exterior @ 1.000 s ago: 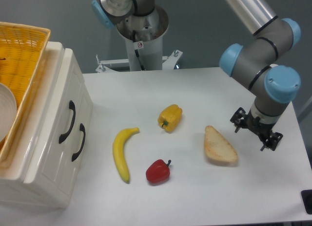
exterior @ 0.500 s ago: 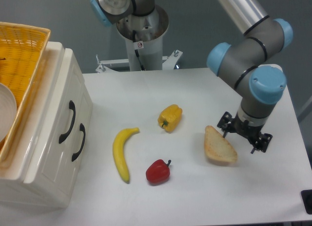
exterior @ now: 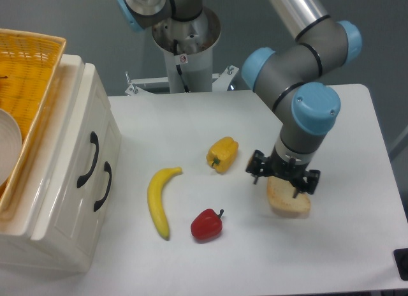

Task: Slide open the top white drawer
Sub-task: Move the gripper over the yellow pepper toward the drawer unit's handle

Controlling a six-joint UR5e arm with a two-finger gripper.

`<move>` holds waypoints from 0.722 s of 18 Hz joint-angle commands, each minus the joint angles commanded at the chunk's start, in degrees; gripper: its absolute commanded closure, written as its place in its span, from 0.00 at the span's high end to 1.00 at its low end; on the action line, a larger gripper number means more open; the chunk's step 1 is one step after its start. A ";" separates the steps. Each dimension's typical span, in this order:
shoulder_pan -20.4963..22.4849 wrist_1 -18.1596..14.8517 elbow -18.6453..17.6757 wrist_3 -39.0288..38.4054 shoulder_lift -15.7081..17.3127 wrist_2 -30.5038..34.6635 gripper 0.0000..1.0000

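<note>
The top white drawer (exterior: 71, 149) is in the white cabinet at the left, shut, with its curved black handle (exterior: 88, 159) on the panelled front. The lower drawer front with a like handle (exterior: 104, 186) sits beside it, also shut. My gripper (exterior: 284, 180) points down at the right of the table, far from the cabinet, high above the far end of a bread slice (exterior: 290, 201). Its black fingers stand spread apart and hold nothing.
A yellow wicker basket (exterior: 25, 73) with a white bowl (exterior: 7, 149) in it rests on top of the cabinet. On the table lie a banana (exterior: 159, 200), a red pepper (exterior: 206, 224) and a yellow pepper (exterior: 222, 154). The arm's base (exterior: 185, 47) stands at the back.
My gripper has moved left across the table, from beyond the bread slice's right side to over its far end. The drawers and the food have not moved.
</note>
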 joint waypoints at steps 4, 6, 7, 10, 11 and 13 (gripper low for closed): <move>-3.33 -0.61 -2.30 -2.44 5.37 2.90 1.00; -5.35 -0.61 -2.30 -7.10 6.43 3.69 1.00; -6.49 -0.61 -2.30 -8.33 6.69 3.69 1.00; -10.27 -2.19 -1.86 -12.20 6.78 3.78 1.00; -11.33 -2.72 -1.51 -14.91 6.61 3.70 1.00; -13.88 -3.51 -0.63 -19.49 6.43 3.17 1.00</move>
